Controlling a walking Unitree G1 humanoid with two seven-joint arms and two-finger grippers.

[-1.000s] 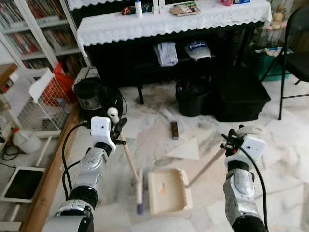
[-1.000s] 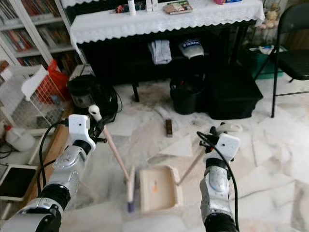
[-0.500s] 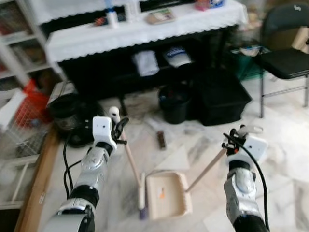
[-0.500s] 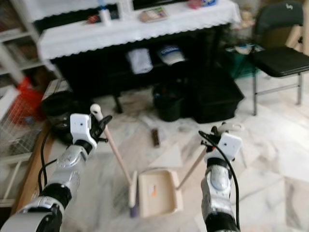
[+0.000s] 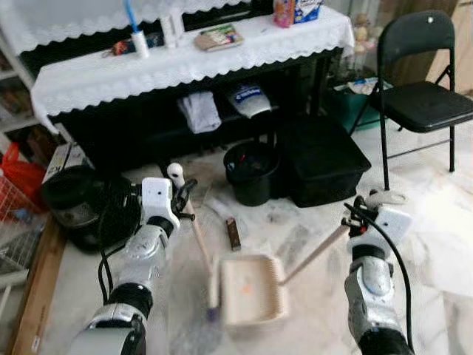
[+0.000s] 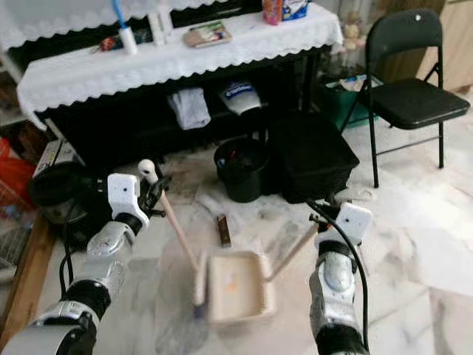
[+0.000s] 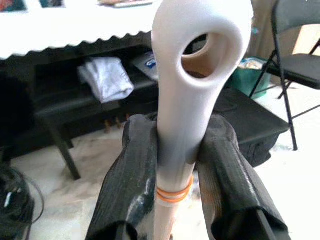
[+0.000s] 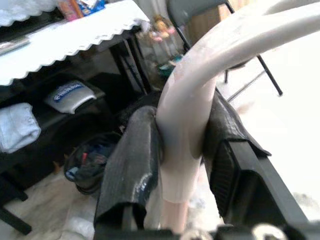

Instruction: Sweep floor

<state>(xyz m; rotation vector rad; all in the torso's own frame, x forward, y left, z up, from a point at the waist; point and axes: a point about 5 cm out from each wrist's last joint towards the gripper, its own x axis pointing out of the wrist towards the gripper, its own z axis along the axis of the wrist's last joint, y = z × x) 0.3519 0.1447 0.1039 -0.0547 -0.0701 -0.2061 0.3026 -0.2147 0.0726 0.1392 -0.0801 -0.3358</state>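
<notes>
Both hands grip long handles above the pale marble floor [image 5: 443, 244].

The left hand [image 7: 175, 165] is clamped on the white looped top of the wooden-shafted broom [image 5: 194, 229], whose head rests on the floor just beside the cream plastic dustpan [image 5: 253, 290]. The right hand [image 8: 182, 155] is closed around the dustpan's pale handle [image 5: 314, 254]. Beyond stand a black bucket [image 5: 250, 171], a black bin [image 5: 321, 159] and a table with a white lace cloth [image 5: 185, 63].

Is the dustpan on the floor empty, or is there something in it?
Not empty. The dustpan lies flat on the floor, and a small orange bit shows in its tray. What that bit is cannot be told.
</notes>
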